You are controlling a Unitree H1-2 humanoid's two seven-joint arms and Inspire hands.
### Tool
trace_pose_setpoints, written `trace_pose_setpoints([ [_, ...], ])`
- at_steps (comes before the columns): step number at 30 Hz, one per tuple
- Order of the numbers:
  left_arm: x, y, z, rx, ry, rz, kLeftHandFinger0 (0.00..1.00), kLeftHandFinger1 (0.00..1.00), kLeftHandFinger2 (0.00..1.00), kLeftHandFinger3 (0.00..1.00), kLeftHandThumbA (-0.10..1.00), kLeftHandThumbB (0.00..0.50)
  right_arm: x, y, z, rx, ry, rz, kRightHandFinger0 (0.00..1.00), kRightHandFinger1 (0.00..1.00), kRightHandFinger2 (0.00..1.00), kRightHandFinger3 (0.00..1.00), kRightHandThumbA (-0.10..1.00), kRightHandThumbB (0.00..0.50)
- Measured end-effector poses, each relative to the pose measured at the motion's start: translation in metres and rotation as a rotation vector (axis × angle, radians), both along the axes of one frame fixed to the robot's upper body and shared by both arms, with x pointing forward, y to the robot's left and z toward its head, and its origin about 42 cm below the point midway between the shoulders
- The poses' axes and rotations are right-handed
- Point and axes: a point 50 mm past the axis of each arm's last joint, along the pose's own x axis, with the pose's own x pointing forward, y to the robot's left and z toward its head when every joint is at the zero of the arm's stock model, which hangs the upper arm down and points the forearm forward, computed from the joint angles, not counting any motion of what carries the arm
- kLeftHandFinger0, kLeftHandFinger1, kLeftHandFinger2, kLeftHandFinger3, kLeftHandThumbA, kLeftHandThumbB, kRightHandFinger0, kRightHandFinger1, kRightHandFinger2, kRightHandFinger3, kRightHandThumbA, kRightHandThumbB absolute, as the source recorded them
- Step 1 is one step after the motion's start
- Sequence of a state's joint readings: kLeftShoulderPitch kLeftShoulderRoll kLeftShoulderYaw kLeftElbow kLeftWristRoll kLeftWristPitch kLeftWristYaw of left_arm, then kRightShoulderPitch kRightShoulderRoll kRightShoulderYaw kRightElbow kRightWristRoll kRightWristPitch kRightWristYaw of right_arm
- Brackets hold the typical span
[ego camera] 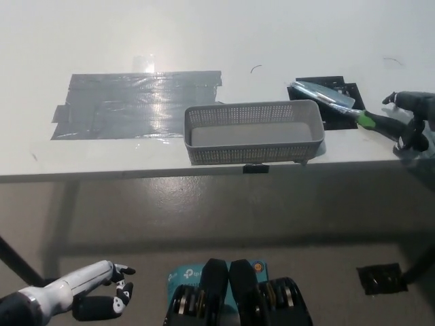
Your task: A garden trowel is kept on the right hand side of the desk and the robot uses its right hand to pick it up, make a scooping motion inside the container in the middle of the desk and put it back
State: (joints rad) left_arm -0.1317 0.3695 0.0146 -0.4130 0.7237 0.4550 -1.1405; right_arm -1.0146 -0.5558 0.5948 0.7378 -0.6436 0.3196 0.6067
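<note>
Left hand: the white left hand (102, 295) rests at the lower left, below the desk's front edge, with its dark-tipped fingers loosely curled, apart and holding nothing.
Desk: a white desk (204, 41) fills the upper half of the head view, glare across its top.
Tape patch: strips of shiny grey tape (136, 105) form a wide patch on the desk's left half, just beside the basket's back left corner.
Container: a grey perforated basket (253, 132) sits in the middle, near the front edge, with a small black tab (255, 168) on the edge below it.
Writing: a teal box (182, 275) on the floor at bottom centre carries a white logo and lettering that starts "tp-"; the rest is hidden.
Black square: a patch of black tape (338, 85) marks the desk behind the basket's right end.
Garden trowel: the garden trowel (323, 92) lies on the right side, its silvery blade over the black square, its green collar and black handle running right toward the desk's edge. Whether the blade touches the desk cannot be told.
Right hand: the black right hand (411, 122) is at the right border, its fingers opened, letting go of the handle's end.
Floor: a small black object (380, 278) sits at the lower right.
</note>
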Motion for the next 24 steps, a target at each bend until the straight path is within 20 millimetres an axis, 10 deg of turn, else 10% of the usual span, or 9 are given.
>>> trace_pose_setpoints([
  [7, -0.003, 0.002, -0.003, 0.000, 0.009, 0.006, 1.00, 0.95, 0.96, 1.00, 1.00, 0.000, -0.013, 0.006, 0.029, 0.006, -0.058, 0.073, 1.00, 1.00, 1.00, 1.00, 0.83, 0.500],
  [13, -0.005, 0.002, -0.005, 0.000, 0.017, 0.006, 1.00, 0.98, 0.99, 1.00, 1.00, 0.001, -0.036, -0.016, 0.096, 0.031, -0.148, 0.126, 1.00, 1.00, 1.00, 1.00, 0.77, 0.500],
  [17, -0.005, 0.001, -0.006, -0.002, 0.019, 0.004, 1.00, 0.96, 0.98, 1.00, 1.00, 0.000, -0.064, -0.025, 0.127, 0.096, -0.247, 0.162, 1.00, 1.00, 1.00, 1.00, 0.63, 0.373],
  [24, -0.004, 0.000, -0.008, -0.002, 0.028, -0.001, 1.00, 0.97, 1.00, 1.00, 1.00, 0.000, -0.132, -0.027, 0.084, 0.320, -0.297, 0.234, 1.00, 1.00, 1.00, 1.00, 0.40, 0.247],
])
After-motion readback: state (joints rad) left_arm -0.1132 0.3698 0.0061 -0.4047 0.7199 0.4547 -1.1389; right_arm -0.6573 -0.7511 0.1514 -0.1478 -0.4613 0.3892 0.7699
